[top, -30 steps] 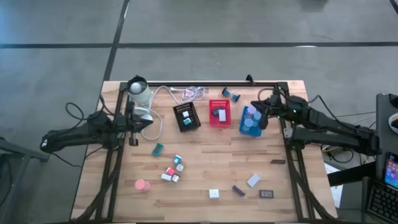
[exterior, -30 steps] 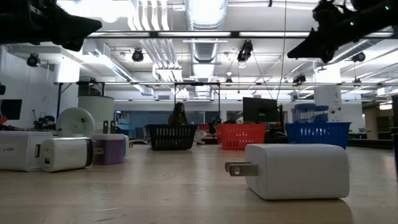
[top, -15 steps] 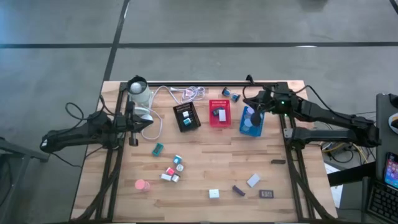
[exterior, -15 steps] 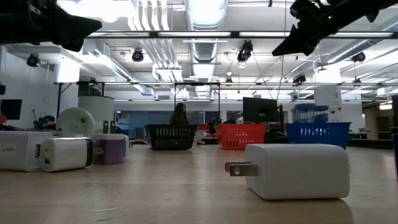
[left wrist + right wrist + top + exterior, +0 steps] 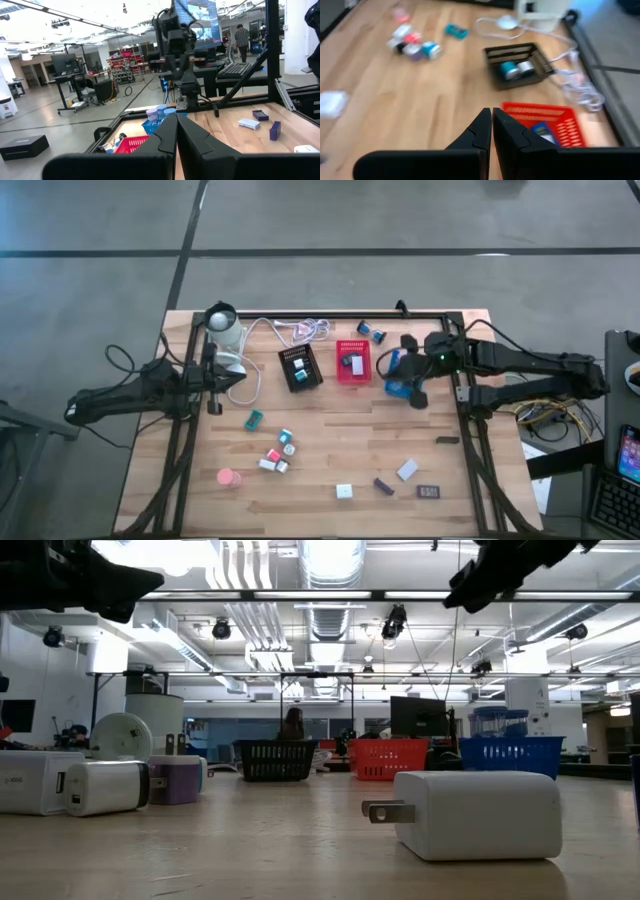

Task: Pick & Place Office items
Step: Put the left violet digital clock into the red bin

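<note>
1. Two arms in play, only one moving; right gripper [image 5: 408, 370] has swung across the blue mesh tray [image 5: 398, 384] in the last sec, from its outer side toward the red mesh tray [image 5: 352, 363]; now over the blue tray's inner edge, high above the wood.
2. Right fingers [image 5: 482, 131] pressed together, nothing between them; looks like a drop-off done w/ the arm now heading back for another piece; that's a guess.
3. Left gripper [image 5: 213, 380] hasn't budged; parked well out from the red tray, beyond the black mesh tray [image 5: 300, 367]; fingers [image 5: 167, 141] pinched closed, empty.
4. Office items relative to the red tray: white block [image 5: 355, 364] inside it; rolls in the blue tray beside it; two pcs in the black tray; rest loose on the table [image 5: 330, 440] nearer the front: teal block [image 5: 253, 419], small cluster [image 5: 279, 455], pink roll [image 5: 228, 477], white block [image 5: 344, 491], dark rectangle [image 5: 429, 492].
5. Meaning: sorting partly done; roughly ten pcs not yet binned.
</note>
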Motion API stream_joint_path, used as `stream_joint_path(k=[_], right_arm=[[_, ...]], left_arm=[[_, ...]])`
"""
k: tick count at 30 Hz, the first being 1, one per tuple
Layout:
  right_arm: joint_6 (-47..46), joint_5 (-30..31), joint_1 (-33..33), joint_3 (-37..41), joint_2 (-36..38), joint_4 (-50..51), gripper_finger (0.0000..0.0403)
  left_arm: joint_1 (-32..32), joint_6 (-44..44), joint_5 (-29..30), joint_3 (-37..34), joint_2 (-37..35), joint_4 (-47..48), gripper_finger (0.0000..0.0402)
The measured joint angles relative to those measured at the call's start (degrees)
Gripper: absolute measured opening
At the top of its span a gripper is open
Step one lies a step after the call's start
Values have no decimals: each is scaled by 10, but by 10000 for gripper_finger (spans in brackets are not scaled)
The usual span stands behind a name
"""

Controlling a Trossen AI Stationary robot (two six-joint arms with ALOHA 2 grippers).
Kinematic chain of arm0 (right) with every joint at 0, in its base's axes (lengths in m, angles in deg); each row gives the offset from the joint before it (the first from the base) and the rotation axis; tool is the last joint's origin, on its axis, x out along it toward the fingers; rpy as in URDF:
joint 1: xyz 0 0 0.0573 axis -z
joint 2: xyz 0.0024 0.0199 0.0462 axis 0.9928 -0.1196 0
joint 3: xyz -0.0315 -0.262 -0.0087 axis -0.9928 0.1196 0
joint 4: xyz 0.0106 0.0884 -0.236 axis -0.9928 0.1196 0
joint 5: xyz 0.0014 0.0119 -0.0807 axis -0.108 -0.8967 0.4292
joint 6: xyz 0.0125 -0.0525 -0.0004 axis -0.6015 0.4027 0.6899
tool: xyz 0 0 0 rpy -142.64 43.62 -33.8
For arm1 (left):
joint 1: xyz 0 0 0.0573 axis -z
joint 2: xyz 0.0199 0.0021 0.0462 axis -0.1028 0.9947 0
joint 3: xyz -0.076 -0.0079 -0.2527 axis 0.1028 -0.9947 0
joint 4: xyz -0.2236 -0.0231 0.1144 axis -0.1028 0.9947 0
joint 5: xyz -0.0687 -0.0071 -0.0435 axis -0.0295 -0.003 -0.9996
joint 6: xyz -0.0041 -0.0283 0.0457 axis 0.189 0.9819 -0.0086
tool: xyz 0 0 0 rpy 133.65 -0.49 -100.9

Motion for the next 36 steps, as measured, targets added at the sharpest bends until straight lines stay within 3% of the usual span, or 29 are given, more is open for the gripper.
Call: stream_joint_path(k=[13, 25, 36], right_arm=[[-150, 122, -139, -97, -33, 227, 13], [-165, 124, -155, -86, -46, 229, 13], [-145, 113, -168, -86, -110, 224, 13]], left_arm=[[1, 19, -3, 0, 0, 0, 12], [0, 38, -4, 0, 0, 1, 12], [0, 40, -4, 0, 0, 2, 12]])
